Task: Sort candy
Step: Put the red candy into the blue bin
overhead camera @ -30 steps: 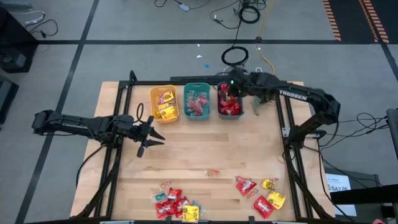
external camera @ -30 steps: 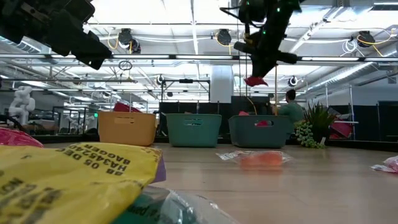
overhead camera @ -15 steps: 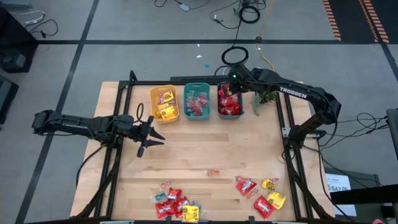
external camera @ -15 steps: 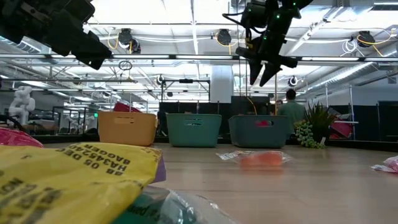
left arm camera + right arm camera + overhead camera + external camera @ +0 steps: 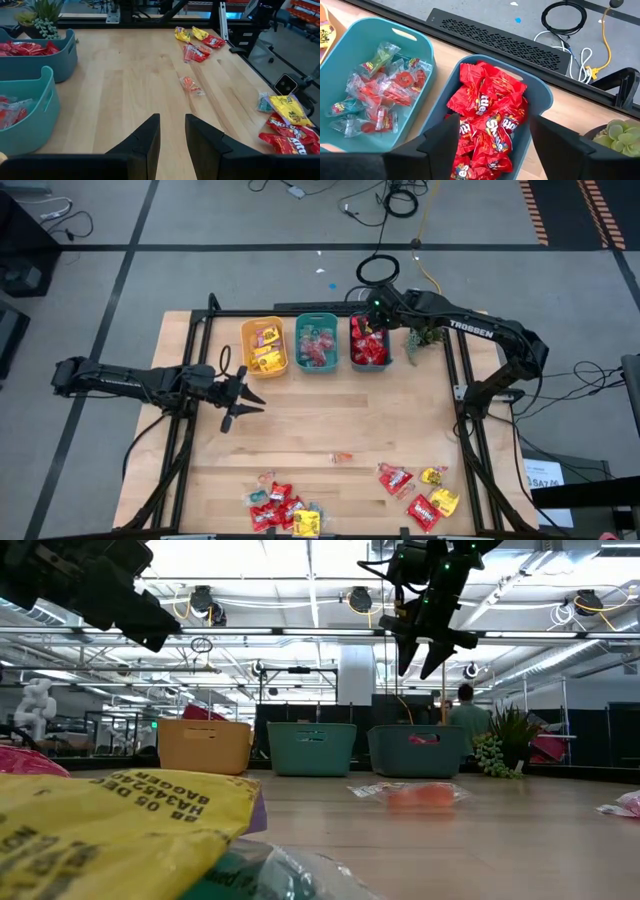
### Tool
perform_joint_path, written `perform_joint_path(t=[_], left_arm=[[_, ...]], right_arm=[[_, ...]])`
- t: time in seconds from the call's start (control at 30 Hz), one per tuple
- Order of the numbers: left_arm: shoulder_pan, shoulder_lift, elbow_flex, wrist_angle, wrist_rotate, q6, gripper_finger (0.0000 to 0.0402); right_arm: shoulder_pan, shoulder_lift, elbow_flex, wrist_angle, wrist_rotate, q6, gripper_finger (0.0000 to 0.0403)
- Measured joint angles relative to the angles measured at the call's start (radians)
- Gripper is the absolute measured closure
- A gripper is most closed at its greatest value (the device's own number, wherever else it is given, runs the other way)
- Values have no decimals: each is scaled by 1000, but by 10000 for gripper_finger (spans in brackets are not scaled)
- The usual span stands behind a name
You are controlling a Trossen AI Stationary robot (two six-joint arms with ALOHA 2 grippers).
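My right gripper (image 5: 495, 150) hangs open above the right teal bin (image 5: 541, 91), which is full of red candy packets (image 5: 490, 115); nothing is between its fingers. The middle teal bin (image 5: 317, 343) holds clear-wrapped pieces and the yellow bin (image 5: 264, 346) holds yellow packets. Loose red and yellow candy lies in two heaps by the near edge (image 5: 282, 508) (image 5: 420, 492). One clear-wrapped piece (image 5: 342, 458) lies alone mid-table. My left gripper (image 5: 240, 398) hovers open over the left part of the table, holding nothing.
A small green plant (image 5: 425, 340) stands just right of the bins. Black frame rails (image 5: 460, 395) run along the table's sides. Bare wood (image 5: 330, 405) lies between the bins and the loose candy. In the low view a person (image 5: 465, 705) stands far behind the table.
My right gripper has opened above the right teal bin and let go of a red packet, which has dropped from its fingertips and no longer shows below them.
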State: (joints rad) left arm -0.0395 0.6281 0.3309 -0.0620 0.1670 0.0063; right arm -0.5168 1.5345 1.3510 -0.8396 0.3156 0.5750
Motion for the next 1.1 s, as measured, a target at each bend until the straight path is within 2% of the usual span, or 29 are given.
perform_joint_path(t=[0.23,0.43,0.57,0.8,1.0,1.1], left_arm=[[0,0,0,0,-7,0,302],[0,0,0,0,-7,0,302],[0,0,0,0,-7,0,302],[0,0,0,0,-7,0,302],[0,0,0,0,-7,1,302],[0,0,0,0,-7,1,302]], right_arm=[[32,-22,0,-58,-34,7,174],[172,-105,-9,-204,21,129,174],[318,-208,-104,-226,35,292,174],[667,-363,-295,-200,84,734,174],[934,-308,-328,-198,69,971,181],[1027,-242,-328,-185,6,1053,187]])
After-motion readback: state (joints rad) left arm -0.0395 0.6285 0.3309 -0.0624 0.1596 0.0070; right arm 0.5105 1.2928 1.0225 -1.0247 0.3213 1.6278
